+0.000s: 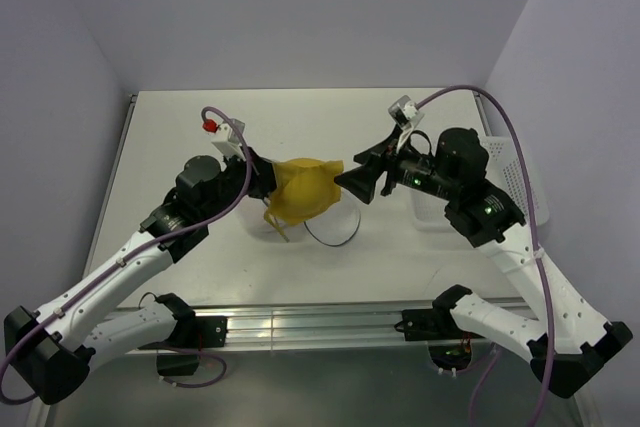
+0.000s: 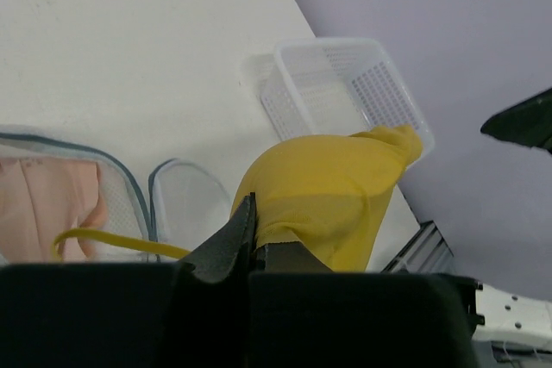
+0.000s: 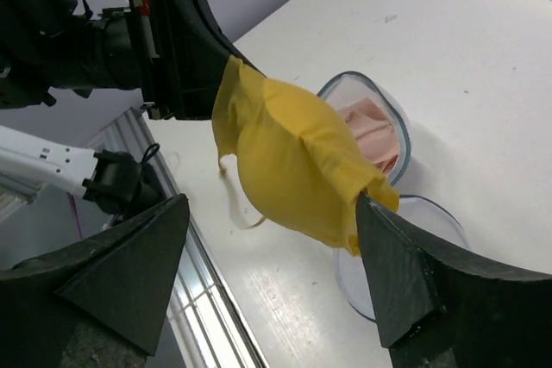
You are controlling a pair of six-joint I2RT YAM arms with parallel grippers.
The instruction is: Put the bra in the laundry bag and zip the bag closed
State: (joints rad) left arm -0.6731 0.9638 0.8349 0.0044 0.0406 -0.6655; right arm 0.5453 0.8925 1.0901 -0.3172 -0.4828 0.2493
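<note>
Clenches left gripper (image 2: 250, 232) on yellow bra (image 2: 328, 187) above open laundry bag (image 2: 129, 204), right gripper (image 1: 352, 183) released just beside it; mid-placing, needs lowering into bag next.

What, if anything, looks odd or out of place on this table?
The yellow bra hangs in mid-air, pinched at one end by the left claw, with a strap dangling loose. Below it the mesh laundry bag lies unzipped, and oddly there is something pink inside, apparently fabric.
</note>
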